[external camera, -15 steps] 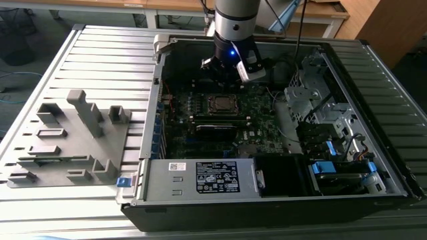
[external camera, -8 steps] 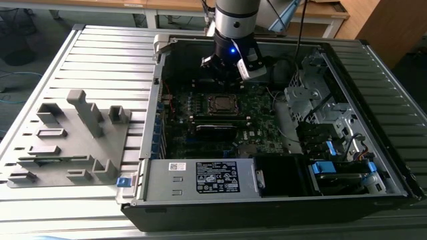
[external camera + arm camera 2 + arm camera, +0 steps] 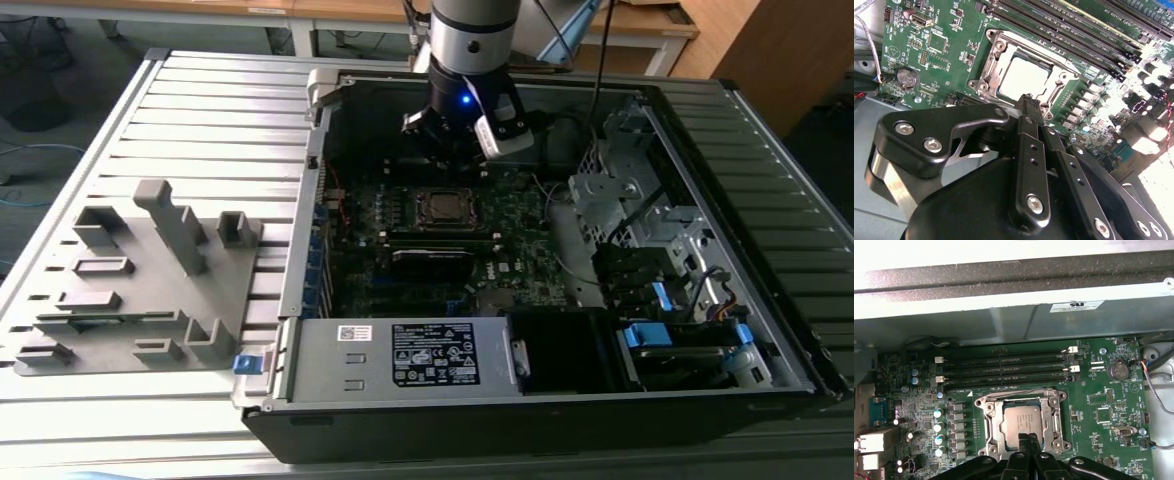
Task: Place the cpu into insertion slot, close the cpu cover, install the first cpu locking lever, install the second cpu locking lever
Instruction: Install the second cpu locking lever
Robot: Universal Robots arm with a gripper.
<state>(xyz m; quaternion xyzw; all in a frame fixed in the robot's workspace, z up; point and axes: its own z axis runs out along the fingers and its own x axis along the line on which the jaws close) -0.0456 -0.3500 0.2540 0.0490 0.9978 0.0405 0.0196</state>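
Two black fingers [image 3: 1030,107] are pressed together with no gap showing between their tips, holding nothing, and they hang just above the near edge of the cpu socket in both wrist views. In the first wrist view the fingers' tips [image 3: 1026,439] overlap the lower edge of the cpu [image 3: 1021,424], a dull silver square lying flat in the socket. The cpu [image 3: 1023,80] shows in the second wrist view as a pale square just past the fingertips. Around it lies the cpu cover [image 3: 1021,402], a silvery frame down flat over the chip's edges, its cut-out middle showing the metal top. Whether the locking levers are latched cannot be told. The socket sits on the green motherboard [image 3: 1104,410], beside a row of long dark memory slots [image 3: 1004,367]. In the exterior view the arm [image 3: 470,60] reaches down into the open computer case [image 3: 307,330], which lies on a ribbed grey tabletop [image 3: 200,110], with a grey fixture block [image 3: 147,280] well to the exterior view's left.
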